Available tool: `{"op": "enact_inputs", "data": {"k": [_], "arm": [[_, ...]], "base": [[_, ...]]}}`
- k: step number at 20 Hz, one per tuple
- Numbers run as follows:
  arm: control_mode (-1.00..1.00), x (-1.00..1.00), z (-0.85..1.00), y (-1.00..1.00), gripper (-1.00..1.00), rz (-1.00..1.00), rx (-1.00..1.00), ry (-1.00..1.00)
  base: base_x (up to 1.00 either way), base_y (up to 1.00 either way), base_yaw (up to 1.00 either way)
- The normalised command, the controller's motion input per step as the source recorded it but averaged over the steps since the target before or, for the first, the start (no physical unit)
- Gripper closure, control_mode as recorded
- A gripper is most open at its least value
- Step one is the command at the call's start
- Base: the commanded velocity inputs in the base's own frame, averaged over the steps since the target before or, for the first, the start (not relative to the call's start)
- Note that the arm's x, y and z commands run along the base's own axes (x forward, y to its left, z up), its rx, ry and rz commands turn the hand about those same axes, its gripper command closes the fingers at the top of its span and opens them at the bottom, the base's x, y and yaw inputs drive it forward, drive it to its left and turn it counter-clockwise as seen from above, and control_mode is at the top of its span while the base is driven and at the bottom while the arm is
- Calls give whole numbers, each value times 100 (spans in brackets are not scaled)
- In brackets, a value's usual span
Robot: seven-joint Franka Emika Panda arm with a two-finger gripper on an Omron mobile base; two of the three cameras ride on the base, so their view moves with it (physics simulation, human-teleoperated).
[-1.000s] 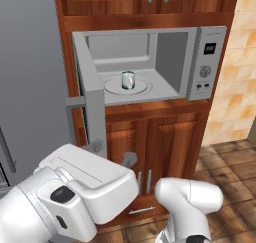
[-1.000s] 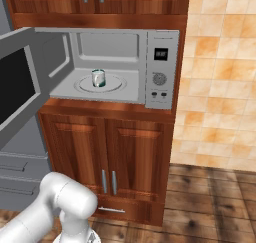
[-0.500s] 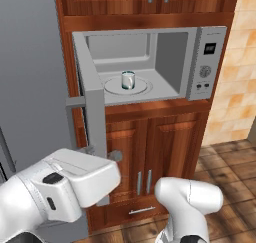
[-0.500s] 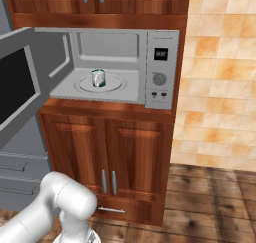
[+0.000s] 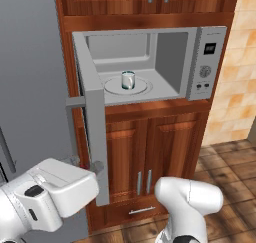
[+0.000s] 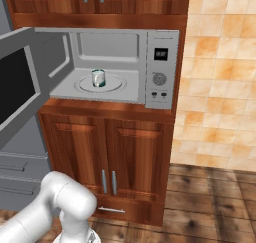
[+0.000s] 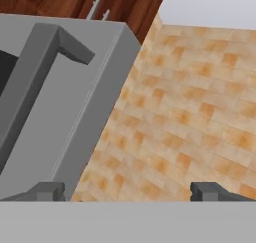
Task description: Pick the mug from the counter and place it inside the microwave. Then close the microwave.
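Arm swung left; released jaws near door, mug inside microwave.

Swung-out microwave door beside pincer

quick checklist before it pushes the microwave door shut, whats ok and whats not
1. Mug inside the microwave, upright on the turntable: ok.
2. Mug set back from the door opening, so the door should not hit it: ok.
3. Door swung wide open and not yet closed: not ok.
4. Gripper open and holding nothing: ok.
5. Gripper facing the door's outer face near the bar handle: ok.
6. Gripper touching the door: cannot tell.
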Motion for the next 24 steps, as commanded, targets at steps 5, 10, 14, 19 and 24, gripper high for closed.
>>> {"op": "enact_inputs", "data": {"k": [5, 10, 14, 19, 24], "arm": [[-100, 16, -13, 19, -100, -1, 0, 0], [-100, 20, -4, 20, -100, -10, 0, 0], [-100, 39, -13, 19, -100, -10, 0, 0], [-100, 38, -19, 22, -100, -4, 0, 0], [-100, 36, -31, 32, -100, -3, 0, -2]], "base": [[0, 0, 0], [0, 0, 0], [0, 0, 0], [0, 0, 0], [0, 0, 0]]}}
